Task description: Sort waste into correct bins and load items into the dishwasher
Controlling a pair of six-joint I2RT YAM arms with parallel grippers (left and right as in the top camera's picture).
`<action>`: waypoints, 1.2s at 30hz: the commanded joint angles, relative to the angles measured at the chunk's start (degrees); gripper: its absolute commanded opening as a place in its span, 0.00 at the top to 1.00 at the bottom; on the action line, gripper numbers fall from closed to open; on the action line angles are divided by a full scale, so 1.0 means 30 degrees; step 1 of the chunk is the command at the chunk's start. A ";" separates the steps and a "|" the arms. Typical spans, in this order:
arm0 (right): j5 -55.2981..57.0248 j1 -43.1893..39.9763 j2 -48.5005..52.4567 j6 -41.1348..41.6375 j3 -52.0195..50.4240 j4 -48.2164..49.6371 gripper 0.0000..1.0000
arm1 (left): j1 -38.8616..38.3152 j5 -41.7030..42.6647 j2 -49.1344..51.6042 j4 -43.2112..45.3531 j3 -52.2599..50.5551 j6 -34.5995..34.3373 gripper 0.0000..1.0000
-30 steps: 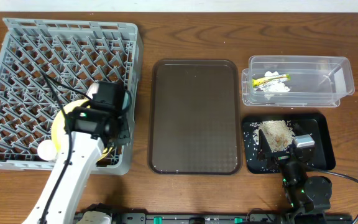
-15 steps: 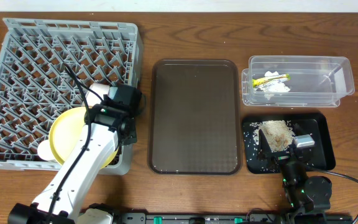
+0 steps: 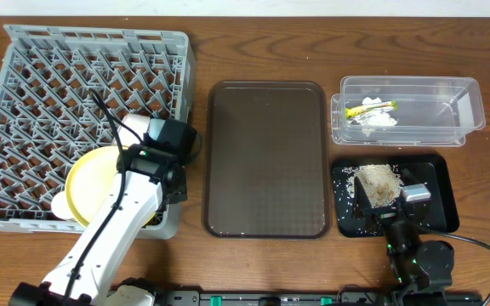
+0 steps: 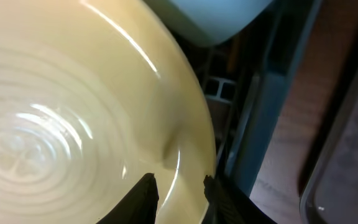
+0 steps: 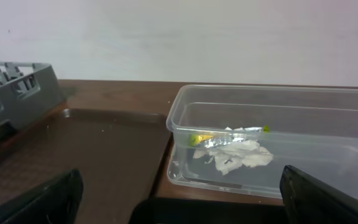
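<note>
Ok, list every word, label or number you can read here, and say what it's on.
No text can be read in any view.
Snack wrapper in the clear tub: yellow and green print, too small and blurred to read from the overhead or right wrist camera.
Dish rack, yellow plate, black tray, brown serving tray: no markings visible.
</note>
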 commanded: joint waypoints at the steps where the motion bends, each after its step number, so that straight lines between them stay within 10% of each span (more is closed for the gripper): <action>1: 0.0044 -0.0138 -0.0036 -0.0095 -0.0022 -0.0073 0.01 | -0.0029 0.0036 -0.0605 -0.0262 0.0073 -0.0379 0.69; 36: 0.0044 -0.0138 -0.0036 -0.0095 -0.0022 -0.0073 0.01 | -0.0029 0.1683 -0.2455 -0.1683 0.0255 0.1341 0.66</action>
